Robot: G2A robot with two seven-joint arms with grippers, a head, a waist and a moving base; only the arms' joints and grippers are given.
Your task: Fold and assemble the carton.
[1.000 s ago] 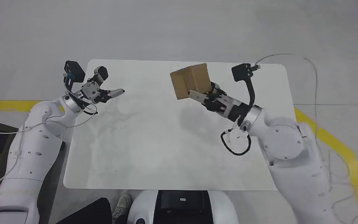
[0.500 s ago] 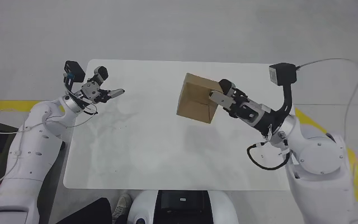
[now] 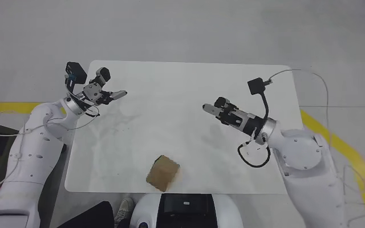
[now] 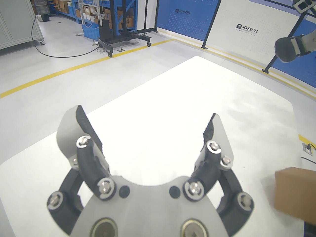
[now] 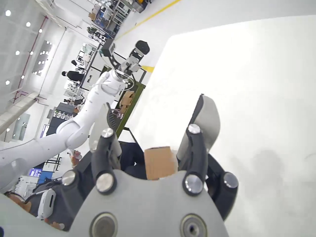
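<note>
The brown carton (image 3: 162, 172), folded into a closed box, lies on the white table (image 3: 188, 74) close to its front edge. It also appears in the left wrist view as the carton (image 4: 295, 193), and in the right wrist view as the carton (image 5: 158, 161), far beyond the fingers. My right gripper (image 3: 208, 107) hovers over the table's middle right, open and empty; the right gripper (image 5: 158, 124) holds nothing. My left gripper (image 3: 117, 94) stays over the far left corner, and the left gripper (image 4: 145, 122) is open and empty.
The carton sits a short way from the table's front edge (image 3: 171, 192). A black camera mount and cable (image 3: 258, 86) rise from the right arm. A yellow floor line (image 3: 319, 128) runs past the table on the right.
The carton has left my right gripper and gone from above the table's middle to the front edge. The right gripper has opened and shifted slightly left. The left arm has not moved.
</note>
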